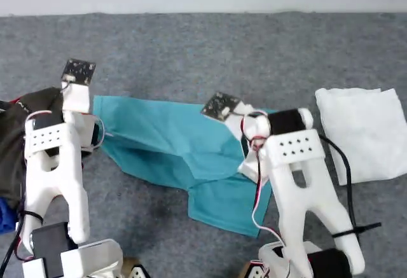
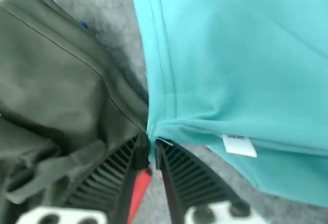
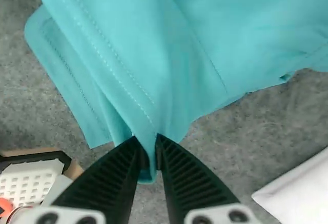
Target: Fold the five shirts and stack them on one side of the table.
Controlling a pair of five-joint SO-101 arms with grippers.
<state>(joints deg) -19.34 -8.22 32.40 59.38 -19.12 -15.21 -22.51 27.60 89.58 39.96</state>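
High view gives the layout: a dark shirt [image 1: 16, 132] lies bunched at the left edge, a teal shirt [image 1: 159, 144] is spread across the middle of the grey table [image 1: 191, 55], and a folded white shirt [image 1: 362, 132] rests at the right edge.

The risks, I think, begin on the left. The left gripper [image 2: 151, 144] is pressed together on only a thin fold of the teal shirt's hem, so a quick pull may let the cloth slip out. The dark shirt lies just beside this same hem and close to the gripper, so it may be dragged along if the arm moves toward it. On the right, the right gripper [image 3: 147, 144] pinches several bunched layers of the teal shirt. If one layer slides free, the fold will probably come out crooked. If the two arms do not travel together, the cloth between them may twist or wrinkle. The white shirt is near the right arm, and a wide sweep could disturb it.

In the left wrist view the teal shirt lies in the upper right of the frame, and its hem comes down into the closed jaws at lower centre. In the right wrist view it covers the upper part of the frame and narrows to the pinched fold at lower centre.
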